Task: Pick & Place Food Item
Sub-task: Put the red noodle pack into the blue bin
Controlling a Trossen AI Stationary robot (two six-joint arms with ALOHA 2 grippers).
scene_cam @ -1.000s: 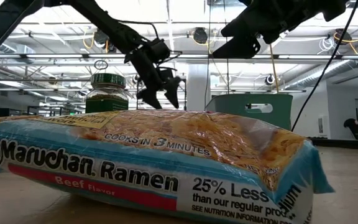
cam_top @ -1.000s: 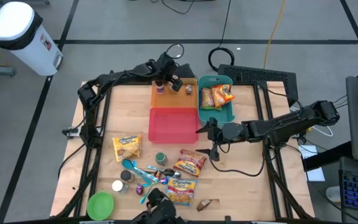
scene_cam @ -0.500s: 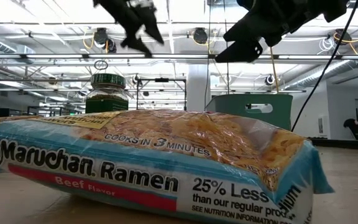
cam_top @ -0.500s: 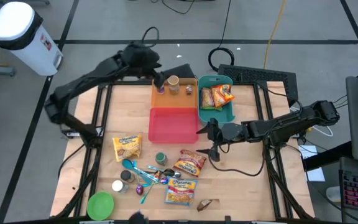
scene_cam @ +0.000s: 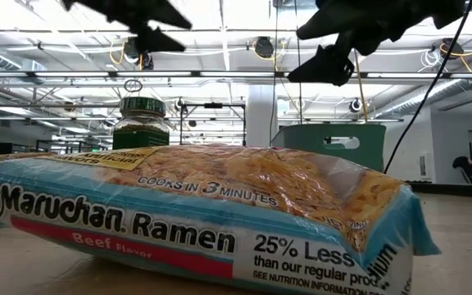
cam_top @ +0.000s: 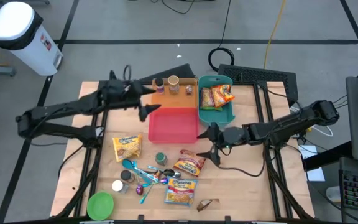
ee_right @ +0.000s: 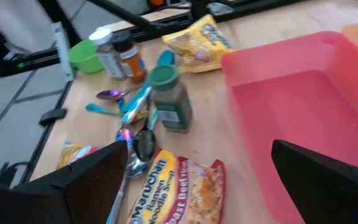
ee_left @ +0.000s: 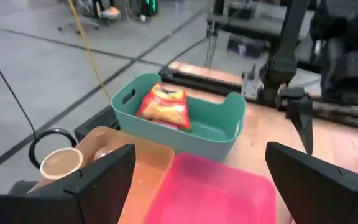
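Since the earlier frames our left hand (cam_top: 146,107) has swung away from the orange tray (cam_top: 166,96) at the back and now hangs above the red bin's (cam_top: 174,124) left rear corner, fingers (ee_left: 98,180) spread wide and empty. Our right hand (cam_top: 214,142) has barely shifted: it hovers just off the red bin's right front corner, fingers (ee_right: 92,180) also apart, holding nothing.

We judge the next food item to be the ramen pack (cam_top: 189,163), lying flat on the surface toward the front, just below and left of our right hand in the high view. Its long axis runs roughly left to right, slightly tilted. A green-lidded jar (cam_top: 161,158) stands close beside it. Our right hand is clearly nearer; the left is well apart, across the red bin.
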